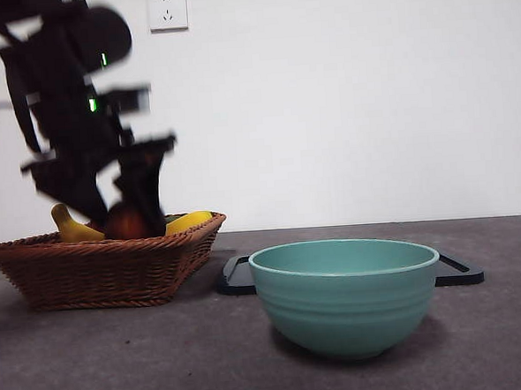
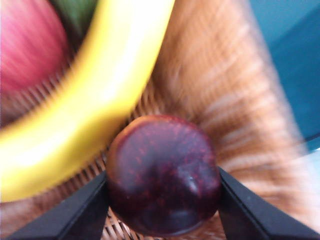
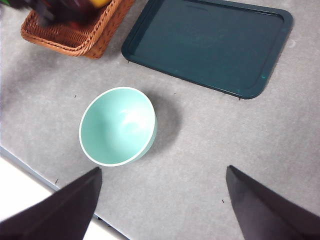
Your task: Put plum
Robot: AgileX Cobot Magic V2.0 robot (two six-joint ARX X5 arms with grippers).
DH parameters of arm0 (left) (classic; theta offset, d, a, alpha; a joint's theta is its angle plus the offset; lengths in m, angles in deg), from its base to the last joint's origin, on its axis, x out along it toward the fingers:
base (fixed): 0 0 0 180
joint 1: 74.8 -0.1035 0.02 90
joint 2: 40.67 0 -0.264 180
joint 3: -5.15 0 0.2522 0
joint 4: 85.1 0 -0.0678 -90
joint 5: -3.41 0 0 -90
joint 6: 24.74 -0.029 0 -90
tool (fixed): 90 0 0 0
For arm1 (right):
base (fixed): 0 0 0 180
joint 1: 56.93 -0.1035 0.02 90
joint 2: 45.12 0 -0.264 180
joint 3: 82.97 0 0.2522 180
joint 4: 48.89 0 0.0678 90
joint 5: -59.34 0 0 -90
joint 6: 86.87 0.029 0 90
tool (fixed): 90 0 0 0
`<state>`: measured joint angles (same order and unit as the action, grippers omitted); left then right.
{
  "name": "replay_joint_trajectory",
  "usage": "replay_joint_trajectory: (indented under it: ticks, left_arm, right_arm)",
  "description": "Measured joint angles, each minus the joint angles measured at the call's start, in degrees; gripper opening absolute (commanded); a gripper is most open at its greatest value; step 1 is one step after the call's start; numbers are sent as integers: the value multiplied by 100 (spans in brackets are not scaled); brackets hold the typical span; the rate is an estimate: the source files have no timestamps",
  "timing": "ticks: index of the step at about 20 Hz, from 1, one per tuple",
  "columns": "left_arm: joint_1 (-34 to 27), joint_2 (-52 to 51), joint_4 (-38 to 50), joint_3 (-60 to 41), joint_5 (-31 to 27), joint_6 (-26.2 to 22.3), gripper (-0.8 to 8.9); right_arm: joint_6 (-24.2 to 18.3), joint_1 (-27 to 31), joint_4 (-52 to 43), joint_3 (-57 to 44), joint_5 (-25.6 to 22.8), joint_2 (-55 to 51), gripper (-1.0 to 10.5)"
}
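The plum point(image 2: 162, 175) is a dark purple-maroon round fruit, held between the two black jaws of my left gripper point(image 2: 162, 182). It is inside the wicker basket point(image 2: 235, 100), close over the weave and next to a yellow banana point(image 2: 85, 115). In the front view this gripper point(image 1: 139, 207) reaches down into the basket point(image 1: 97, 271) at the left and looks blurred. My right gripper point(image 3: 162, 200) is open and empty, high above the table.
A red fruit point(image 2: 27, 45) and something green point(image 2: 75, 12) lie beyond the banana. The banana's ends stick up over the basket's rim. A teal bowl point(image 1: 346, 296) stands in front at the middle, with a dark tray point(image 3: 210, 45) behind it.
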<state>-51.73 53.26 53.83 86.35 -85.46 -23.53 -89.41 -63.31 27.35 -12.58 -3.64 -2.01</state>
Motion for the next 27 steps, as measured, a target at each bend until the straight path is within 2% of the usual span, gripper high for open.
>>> replay_joint_trajectory:
  ticks: [3, 6, 9, 11, 17, 22, 27]
  left_arm:
    - [232, -894, -289, 13, 83, 0, 217]
    - [599, -1613, -787, 13, 450, 20, 217]
    - [1196, -2109, -1139, 15, 780, 22, 217]
    - [1626, -2149, -1266, 22, 789, 22, 217]
    - [2476, -1512, -1012, 22, 789, 20, 217]
    - [2889, -564, -623, 22, 787, -20, 217]
    - [3051, 227, -160, 22, 758, -122, 217]
  right_arm:
    - [2, 0, 0, 0, 0, 0, 398]
    - [2, 0, 0, 0, 0, 0, 398]
    - [2, 0, 0, 0, -2, 0, 398]
    - [2, 0, 0, 2, -2, 0, 398]
    - [2, 0, 0, 0, -2, 0, 398]
    - [2, 0, 0, 2, -2, 0, 398]
    - [2, 0, 2, 0, -2, 0, 398]
